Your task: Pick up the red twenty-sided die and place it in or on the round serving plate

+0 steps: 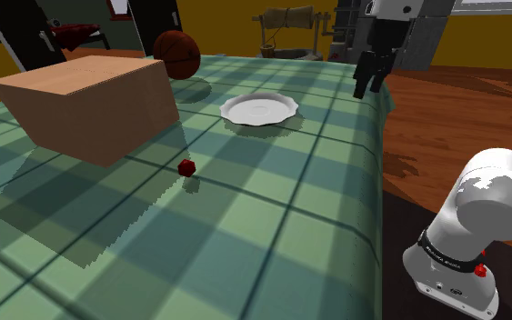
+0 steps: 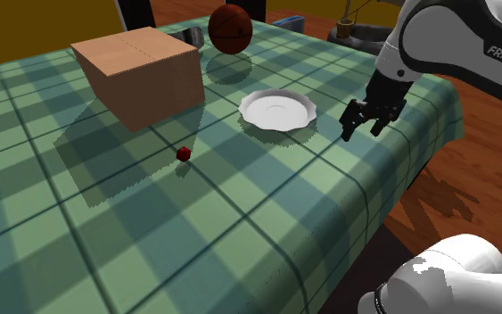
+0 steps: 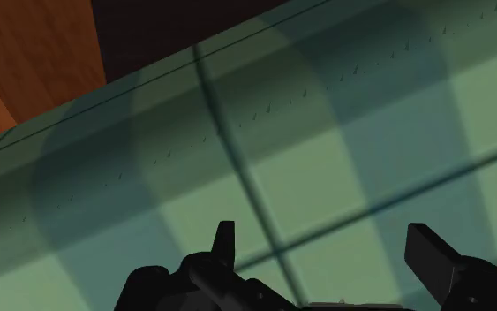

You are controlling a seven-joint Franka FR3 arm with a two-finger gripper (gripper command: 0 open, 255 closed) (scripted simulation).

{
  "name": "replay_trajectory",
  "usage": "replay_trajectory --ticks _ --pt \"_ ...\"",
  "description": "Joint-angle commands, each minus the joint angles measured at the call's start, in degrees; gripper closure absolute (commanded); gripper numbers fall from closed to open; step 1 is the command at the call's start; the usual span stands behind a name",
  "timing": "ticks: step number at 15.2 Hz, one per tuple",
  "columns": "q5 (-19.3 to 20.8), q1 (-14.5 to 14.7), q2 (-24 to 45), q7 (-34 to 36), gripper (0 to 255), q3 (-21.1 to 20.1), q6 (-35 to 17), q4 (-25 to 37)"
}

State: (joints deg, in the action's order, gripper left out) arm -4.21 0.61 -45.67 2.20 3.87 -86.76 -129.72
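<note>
I see the die [image 1: 186, 167] lying on the table [image 1: 281, 236], well apart from the plate [image 1: 259, 109], nearer the camera than the plate and toward the shoulder view's left. The box [image 1: 90, 100] stands further left of the plate, and the ball [image 1: 176, 55] sits behind the plate on that same side. To the plate's right, my jaws hang released over the table's edge, with only checked cloth between them.

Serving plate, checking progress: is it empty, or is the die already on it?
Empty. The white plate is bare; the red die lies on the tablecloth, apart from it.
</note>
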Motion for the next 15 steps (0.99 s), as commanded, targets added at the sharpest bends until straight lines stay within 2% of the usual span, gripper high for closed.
replay_trajectory --ticks 1,8,15 --pt "0.0 0.0 0.0 0.0 0 0.0 0.0 0.0" --pt "-4.0 1.9 8.6 9.1 0 -8.2 -5.2 3.5" --pt "-5.3 3.2 19.9 18.2 0 -15.7 -9.5 10.5"
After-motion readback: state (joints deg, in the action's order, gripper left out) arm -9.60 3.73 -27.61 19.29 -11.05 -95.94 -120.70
